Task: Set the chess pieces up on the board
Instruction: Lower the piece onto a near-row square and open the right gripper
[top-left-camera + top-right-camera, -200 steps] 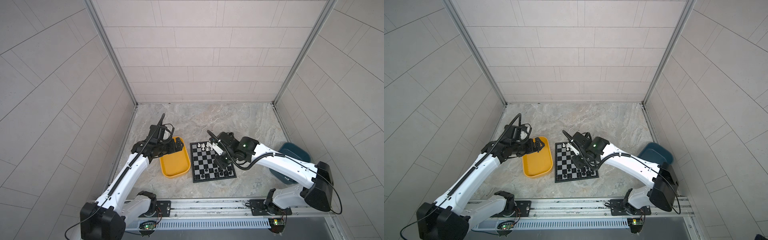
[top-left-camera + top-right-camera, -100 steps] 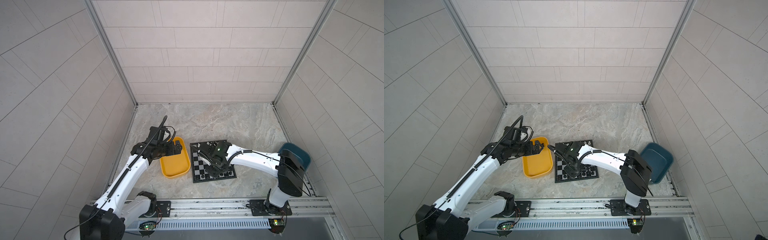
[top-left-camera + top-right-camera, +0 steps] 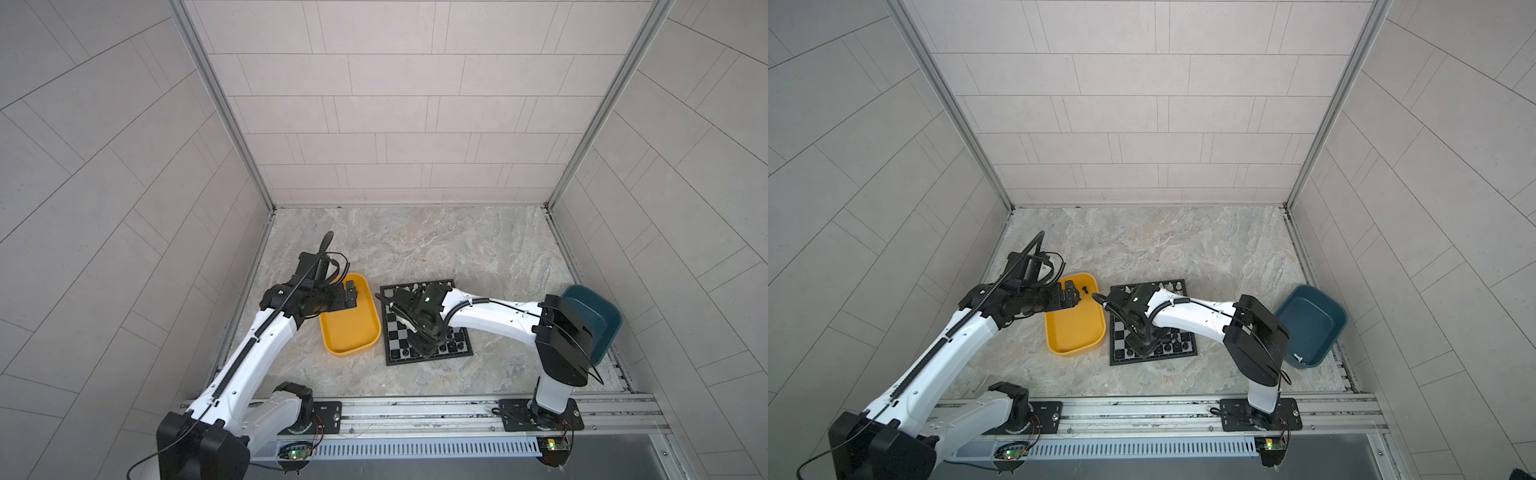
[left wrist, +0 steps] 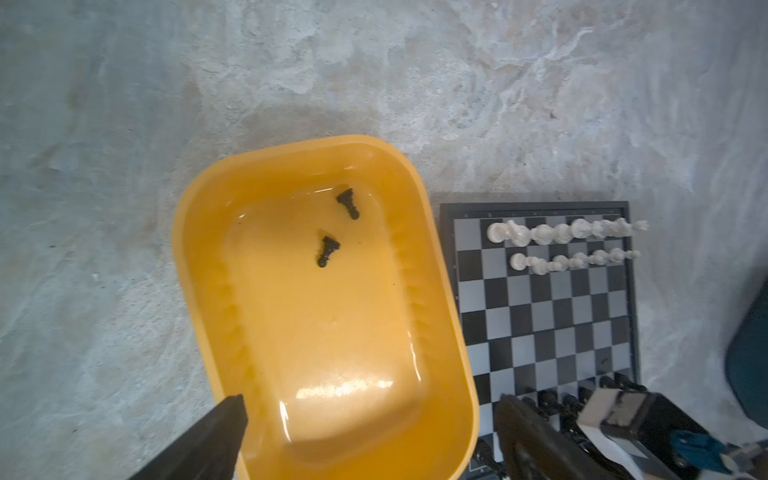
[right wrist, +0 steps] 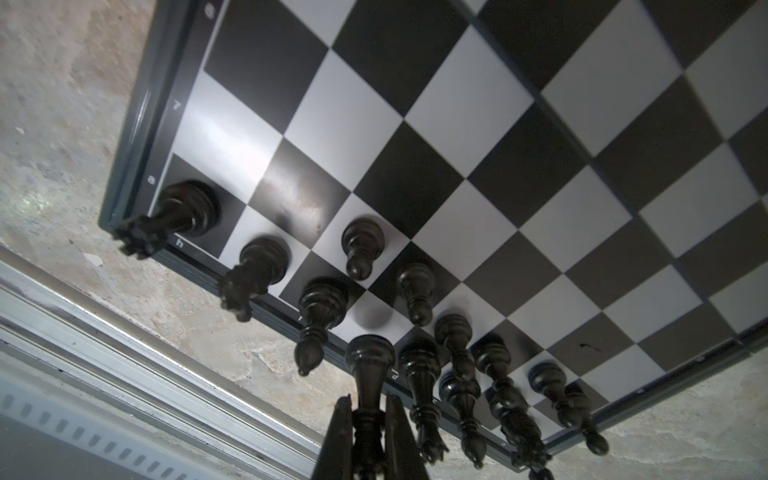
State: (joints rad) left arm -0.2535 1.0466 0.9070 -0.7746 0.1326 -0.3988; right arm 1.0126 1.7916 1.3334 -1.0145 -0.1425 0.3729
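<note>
Marble tabletop — right claw pinching black piece; left claw spread wide.

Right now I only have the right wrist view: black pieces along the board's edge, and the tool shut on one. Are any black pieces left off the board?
Observer: Yes. Two black pieces lie on their sides in the yellow tray beside the board.
Operator: Is the left tool fetching one?
Observer: Not yet; the left tool hovers open above that tray, holding nothing.
Operator: And white?
Observer: White pieces stand in two rows along the board's far edge; a small white object, too small to identify, lies in the dark blue bin.
</note>
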